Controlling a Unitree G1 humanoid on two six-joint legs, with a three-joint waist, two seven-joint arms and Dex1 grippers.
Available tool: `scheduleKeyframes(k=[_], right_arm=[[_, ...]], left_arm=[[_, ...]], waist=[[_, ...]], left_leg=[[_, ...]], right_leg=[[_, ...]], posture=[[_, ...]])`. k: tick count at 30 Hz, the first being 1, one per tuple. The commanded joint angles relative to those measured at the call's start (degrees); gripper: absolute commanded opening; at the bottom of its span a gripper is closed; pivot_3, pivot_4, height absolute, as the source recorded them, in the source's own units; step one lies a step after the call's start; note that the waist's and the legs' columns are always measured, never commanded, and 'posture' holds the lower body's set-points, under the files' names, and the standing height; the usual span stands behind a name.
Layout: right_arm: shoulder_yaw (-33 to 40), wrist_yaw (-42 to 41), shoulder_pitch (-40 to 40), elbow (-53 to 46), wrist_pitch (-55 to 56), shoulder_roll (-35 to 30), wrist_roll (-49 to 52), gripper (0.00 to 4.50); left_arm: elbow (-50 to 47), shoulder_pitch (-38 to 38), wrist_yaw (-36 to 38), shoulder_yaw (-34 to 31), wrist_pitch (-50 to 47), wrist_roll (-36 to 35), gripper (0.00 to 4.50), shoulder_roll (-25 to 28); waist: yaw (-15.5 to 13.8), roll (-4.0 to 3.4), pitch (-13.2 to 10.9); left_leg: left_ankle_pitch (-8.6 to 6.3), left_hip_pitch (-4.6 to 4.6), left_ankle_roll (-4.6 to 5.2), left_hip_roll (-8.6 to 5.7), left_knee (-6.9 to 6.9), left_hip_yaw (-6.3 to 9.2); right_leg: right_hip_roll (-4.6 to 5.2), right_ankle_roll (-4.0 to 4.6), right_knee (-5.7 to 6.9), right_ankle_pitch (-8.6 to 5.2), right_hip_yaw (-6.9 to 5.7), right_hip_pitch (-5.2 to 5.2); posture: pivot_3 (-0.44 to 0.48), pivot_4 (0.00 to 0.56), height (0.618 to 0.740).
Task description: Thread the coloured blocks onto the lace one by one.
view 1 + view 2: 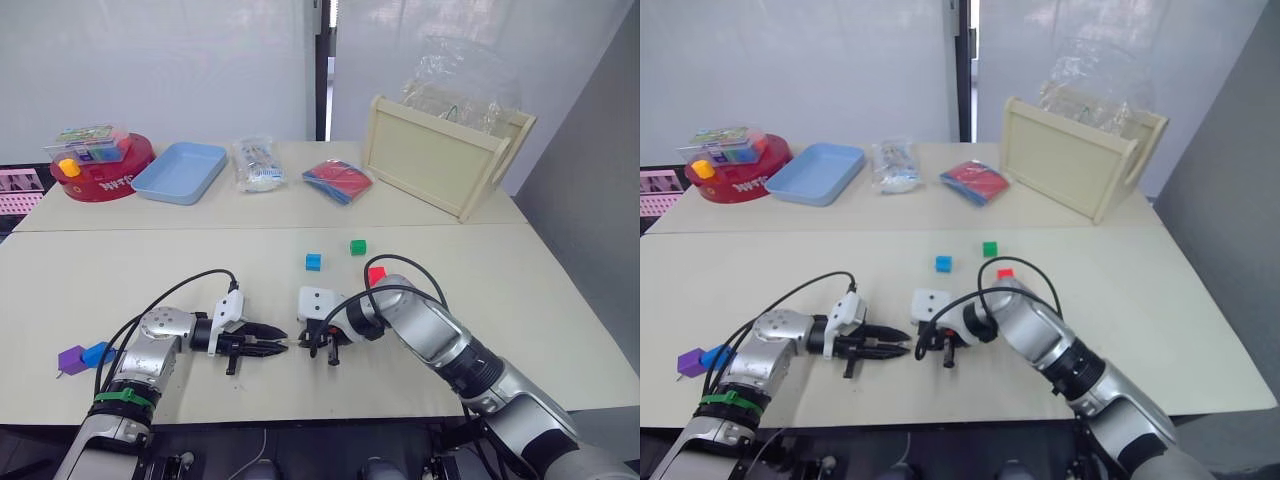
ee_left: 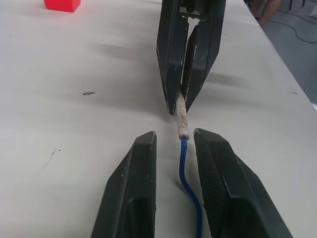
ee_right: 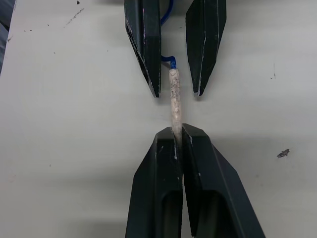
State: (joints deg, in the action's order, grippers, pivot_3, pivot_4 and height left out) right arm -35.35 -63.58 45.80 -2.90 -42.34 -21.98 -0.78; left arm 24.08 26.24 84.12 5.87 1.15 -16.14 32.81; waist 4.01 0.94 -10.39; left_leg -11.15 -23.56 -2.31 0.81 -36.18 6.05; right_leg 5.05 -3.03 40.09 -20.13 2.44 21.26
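Lace [image 2: 189, 186] lies on the bench [image 1: 520, 300], its pale tip [image 3: 175, 101] pinched in the closed right end effector [image 3: 178, 134]; the left end effector [image 2: 173, 144], open, straddles the cord at the tip's 9 o'clock. Close left behind the tip before right releases.

dark-blue cord lace [image 2: 187, 173], pale speckled stiff tip | small plastic cubes: red [image 1: 376, 275], green [image 1: 358, 247], light blue [image 1: 313, 262], blue [image 1: 97, 354], purple [image 1: 71, 360] | black-fingered grippers | pale-blue tray [image 1: 180, 172] | red round tin [image 1: 103, 170]
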Motion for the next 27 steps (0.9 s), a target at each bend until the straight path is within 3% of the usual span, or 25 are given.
scheduleKeyframes(k=[1, 5, 9, 21, 22, 27], right_arm=[[0.0, -0.2, 0.5, -1.3, -0.6, 0.1, 0.7, 0.0], [-0.2, -0.3, 0.6, -1.3, -0.6, 0.2, 0.6, 0.0], [-0.2, -0.2, 0.7, -1.1, -0.5, 0.3, 0.5, 0.0], [1.2, 0.3, 0.4, -1.7, -0.6, -0.4, 0.8, 0.0], [2.6, 0.4, -0.3, -2.8, -1.1, -0.9, 1.5, 0.71], [14.1, 1.0, -8.8, -11.8, -2.7, -5.4, 8.8, 2.32]], left_arm=[[-1.2, -0.1, 0.3, -0.8, 0.2, -1.1, 1.28, 0.2], [-1.4, 0.0, 0.5, -1.2, -1.9, -2.4, 1.28, -0.3], [-1.3, -0.1, 0.7, -0.8, -2.3, -2.3, 0.1, -0.1], [0.0, 0.8, 0.9, -0.5, -2.0, -1.7, 0.04, -0.6], [0.2, 0.9, 0.9, -0.5, -1.9, -1.6, 0.0, -0.7], [0.9, 1.6, 1.0, -0.5, -2.5, -1.9, 0.0, -1.3]], waist=[[0.0, 0.0, 0.0], [0.0, 0.0, 0.0], [0.0, 0.0, 0.0], [0.0, 0.0, 0.0], [0.0, 0.0, 0.0], [-0.6, 0.0, 0.0]], left_leg=[[0.0, 0.0, 0.0, 0.0, 0.0, 0.0], [0.0, 0.0, 0.0, 0.0, 0.0, 0.0], [0.0, 0.0, 0.0, 0.0, 0.0, 0.0], [0.0, 0.0, 0.0, 0.0, 0.0, 0.0], [0.0, 0.0, 0.0, 0.0, 0.0, 0.0], [0.0, -0.12, 0.0, -0.04, -0.02, 0.01]], right_leg=[[0.0, 0.0, 0.0, 0.0, 0.0, 0.0], [0.0, 0.0, 0.0, 0.0, 0.0, 0.0], [0.0, 0.0, 0.0, 0.0, 0.0, 0.0], [0.0, 0.0, 0.0, 0.0, 0.0, 0.0], [0.0, 0.0, 0.0, 0.0, 0.0, 0.0], [0.04, 0.0, -0.06, 0.0, -0.01, -0.02]], posture=[[0.0, 0.15, 0.74], [0.0, 0.15, 0.74], [0.0, 0.15, 0.74], [0.0, 0.15, 0.74], [0.0, 0.15, 0.74], [0.0, 0.15, 0.74]])
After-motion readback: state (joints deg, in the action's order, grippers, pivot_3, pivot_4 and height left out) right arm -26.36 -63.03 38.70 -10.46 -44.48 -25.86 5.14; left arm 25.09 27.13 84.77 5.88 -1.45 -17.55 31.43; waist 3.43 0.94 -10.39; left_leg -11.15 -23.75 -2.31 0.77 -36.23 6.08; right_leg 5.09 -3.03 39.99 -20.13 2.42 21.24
